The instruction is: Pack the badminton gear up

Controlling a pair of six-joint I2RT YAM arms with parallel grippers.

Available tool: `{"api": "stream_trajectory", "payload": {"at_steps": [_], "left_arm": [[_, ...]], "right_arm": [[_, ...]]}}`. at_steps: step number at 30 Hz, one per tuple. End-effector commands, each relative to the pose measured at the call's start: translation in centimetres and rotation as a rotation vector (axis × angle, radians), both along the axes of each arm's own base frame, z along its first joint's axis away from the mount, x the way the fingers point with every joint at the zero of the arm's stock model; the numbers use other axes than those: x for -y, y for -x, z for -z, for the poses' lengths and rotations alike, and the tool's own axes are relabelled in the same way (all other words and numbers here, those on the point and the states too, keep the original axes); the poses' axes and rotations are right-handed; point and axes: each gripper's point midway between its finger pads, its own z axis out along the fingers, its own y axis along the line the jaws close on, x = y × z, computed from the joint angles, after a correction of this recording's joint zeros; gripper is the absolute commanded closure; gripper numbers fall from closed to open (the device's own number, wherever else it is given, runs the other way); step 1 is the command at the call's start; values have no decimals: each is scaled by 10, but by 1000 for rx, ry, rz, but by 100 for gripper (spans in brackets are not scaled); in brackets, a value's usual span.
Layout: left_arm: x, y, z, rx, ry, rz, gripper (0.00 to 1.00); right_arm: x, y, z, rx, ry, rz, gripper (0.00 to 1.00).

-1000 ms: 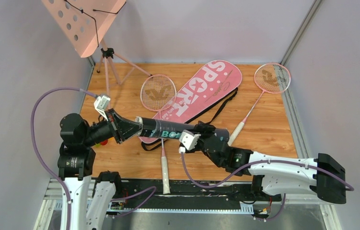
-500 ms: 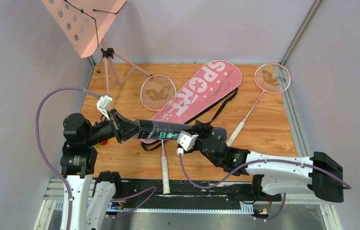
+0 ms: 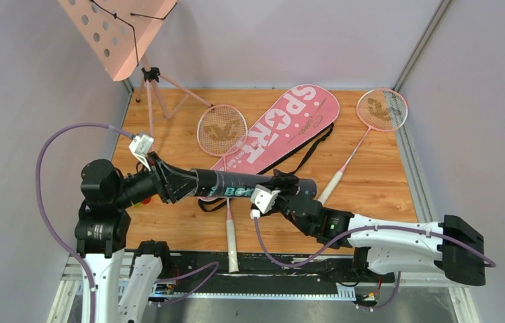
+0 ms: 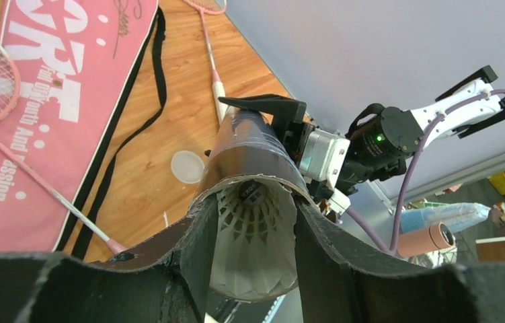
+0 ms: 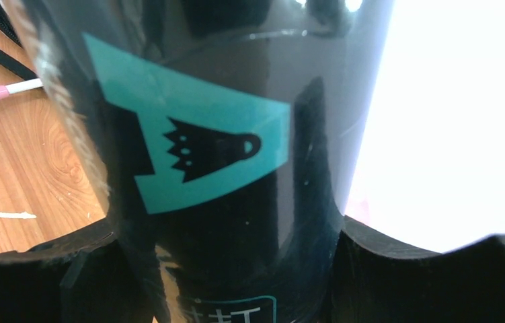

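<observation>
The black tube (image 3: 236,182) hangs level above the wooden floor, and my right gripper (image 3: 290,187) is shut on its right part; teal print shows between those fingers (image 5: 226,235). My left gripper (image 3: 185,183) is at the tube's open left mouth. Its fingers stand apart, open (image 4: 253,222), on either side of a white feather shuttlecock (image 4: 256,256) sitting inside the tube (image 4: 246,145). One pink racket (image 3: 222,131) lies under the tube, its white handle toward me. The other racket (image 3: 382,109) lies at the back right. The pink "SPORT" bag (image 3: 283,124) lies flat between them.
A pink perforated music stand (image 3: 118,27) on tripod legs (image 3: 159,91) stands at the back left. A small white round cap (image 4: 187,166) lies on the floor by the bag's black strap (image 4: 111,158). Grey walls close in on three sides.
My left gripper's fingers have opened around the shuttlecock at the tube's mouth, and the left arm has barely moved. The right gripper's grip is unchanged.
</observation>
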Motion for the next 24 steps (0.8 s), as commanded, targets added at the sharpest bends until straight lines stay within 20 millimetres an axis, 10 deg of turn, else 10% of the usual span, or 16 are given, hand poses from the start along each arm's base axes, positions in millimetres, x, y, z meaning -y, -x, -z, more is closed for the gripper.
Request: {"api": "stream_trajectory", "payload": {"at_steps": [1, 8, 24], "left_arm": [[-4, 4, -23, 94, -22, -40, 47], [-9, 12, -47, 169, -29, -93, 48], [-11, -7, -24, 153, -73, -89, 35]], "right_arm": [[-4, 9, -25, 26, -107, -47, 81], [6, 11, -11, -23, -96, -20, 81], [22, 20, -27, -56, -206, -16, 82]]}}
